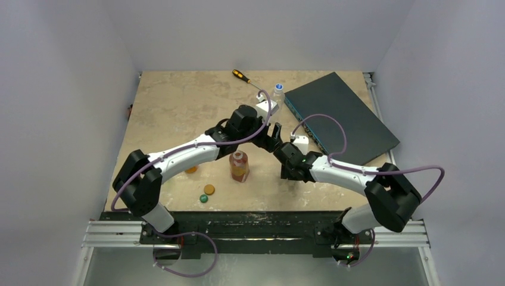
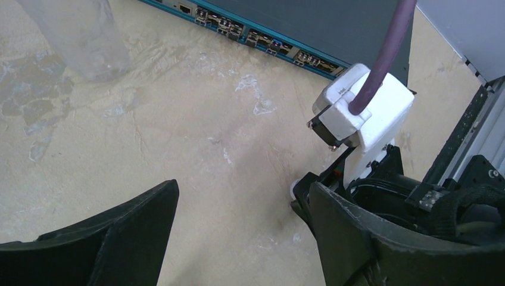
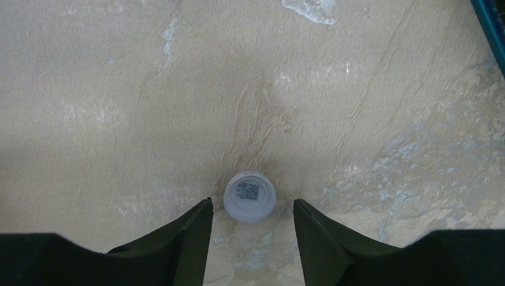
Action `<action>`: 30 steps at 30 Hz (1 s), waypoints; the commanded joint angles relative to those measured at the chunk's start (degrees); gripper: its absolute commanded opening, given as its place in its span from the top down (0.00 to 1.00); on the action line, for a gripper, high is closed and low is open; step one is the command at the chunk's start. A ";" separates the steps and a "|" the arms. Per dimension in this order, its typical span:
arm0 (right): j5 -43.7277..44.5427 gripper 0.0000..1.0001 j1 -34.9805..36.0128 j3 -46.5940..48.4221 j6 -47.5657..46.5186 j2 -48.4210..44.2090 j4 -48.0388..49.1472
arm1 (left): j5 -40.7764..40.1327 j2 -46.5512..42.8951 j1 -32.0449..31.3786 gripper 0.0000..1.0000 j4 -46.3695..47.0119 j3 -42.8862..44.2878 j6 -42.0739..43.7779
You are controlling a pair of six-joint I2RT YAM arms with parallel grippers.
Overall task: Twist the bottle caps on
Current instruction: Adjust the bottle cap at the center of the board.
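A white bottle cap (image 3: 250, 196) lies flat on the table with a printed code on top. My right gripper (image 3: 251, 207) is open, and the cap sits between its fingertips with a small gap on each side. My left gripper (image 2: 241, 196) is open over bare table just beside the right one, nothing between its fingers. An amber bottle (image 1: 239, 165) stands uncapped near the left arm. An orange cap (image 1: 209, 189) and a green cap (image 1: 203, 198) lie at the front. A clear bottle (image 1: 278, 90) with a blue cap on top stands at the back; the same clear bottle (image 2: 77, 36) shows in the left wrist view.
A dark network switch (image 1: 339, 116) lies at the back right, its port side (image 2: 256, 36) close to both grippers. A black-and-orange screwdriver (image 1: 244, 76) rests at the back. The two grippers (image 1: 275, 140) nearly touch at mid-table. An orange object (image 1: 191, 170) peeks from under the left arm.
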 commanded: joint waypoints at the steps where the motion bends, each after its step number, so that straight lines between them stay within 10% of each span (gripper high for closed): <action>1: 4.13 0.44 0.01 3.06 0.42 -2.62 -1.85 | 1.59 -2.46 0.29 0.20 1.78 -1.09 -1.13; 14: 2.20 0.63 -2.27 1.19 0.25 -1.89 -0.27 | 2.89 -2.56 0.49 0.20 4.26 -2.63 -2.14; 30: -20.23 1.00 -14.59 -9.12 -2.52 -4.64 17.13 | 8.79 -1.82 0.50 0.22 12.18 -9.83 -10.25</action>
